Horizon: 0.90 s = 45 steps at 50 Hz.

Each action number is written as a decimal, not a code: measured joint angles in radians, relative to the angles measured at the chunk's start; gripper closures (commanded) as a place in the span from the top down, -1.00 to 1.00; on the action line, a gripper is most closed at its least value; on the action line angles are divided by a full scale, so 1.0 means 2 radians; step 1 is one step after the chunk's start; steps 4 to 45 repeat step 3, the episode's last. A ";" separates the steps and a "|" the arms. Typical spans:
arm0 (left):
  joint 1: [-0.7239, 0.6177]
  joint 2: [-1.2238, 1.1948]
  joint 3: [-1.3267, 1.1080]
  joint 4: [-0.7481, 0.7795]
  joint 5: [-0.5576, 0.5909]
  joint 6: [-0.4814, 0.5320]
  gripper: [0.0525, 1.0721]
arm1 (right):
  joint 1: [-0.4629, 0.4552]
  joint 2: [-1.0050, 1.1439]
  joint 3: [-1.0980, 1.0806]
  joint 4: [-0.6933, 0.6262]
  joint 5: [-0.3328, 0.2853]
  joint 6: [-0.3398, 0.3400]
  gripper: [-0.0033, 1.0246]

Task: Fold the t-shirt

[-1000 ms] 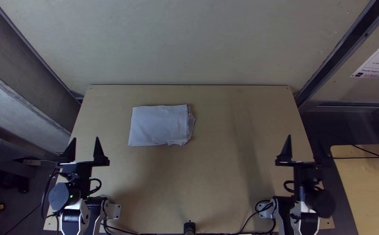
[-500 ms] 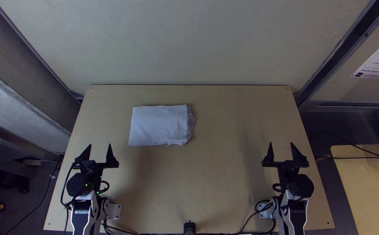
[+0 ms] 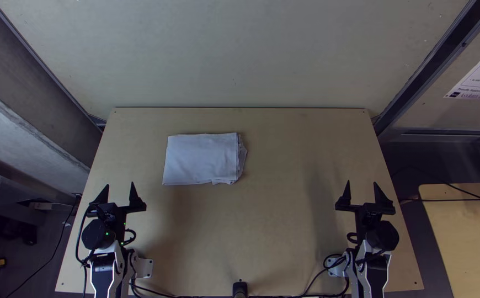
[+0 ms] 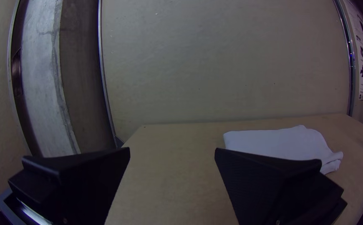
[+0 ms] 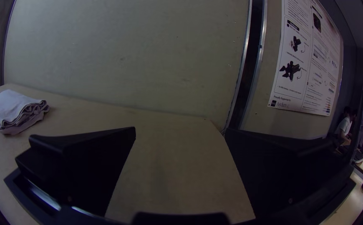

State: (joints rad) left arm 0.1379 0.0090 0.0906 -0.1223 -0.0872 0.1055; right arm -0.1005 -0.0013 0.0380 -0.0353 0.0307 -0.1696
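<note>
At the near left of the surface (image 3: 273,237), the left gripper (image 3: 120,193) has its fingers spread apart. At the near right, the right gripper (image 3: 361,192) likewise has parted fingers. Farther, left of centre, lies the white t-shirt (image 3: 201,159), folded into a layered rectangle.

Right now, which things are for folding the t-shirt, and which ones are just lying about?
For the job:
the white t-shirt, already in a layered, folded pile
left gripper, open
right gripper, open
the big wooden table under the shirt

Seemingly not for the job:
the poster on the wall
the side table
</note>
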 measured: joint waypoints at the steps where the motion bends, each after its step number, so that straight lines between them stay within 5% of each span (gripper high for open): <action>1: 0.000 0.000 0.000 0.000 0.000 0.000 0.91 | 0.000 0.000 0.000 0.000 0.000 0.000 0.92; 45: 0.000 0.000 0.000 0.000 0.000 0.000 0.91 | 0.000 0.000 0.000 0.000 0.000 0.000 0.92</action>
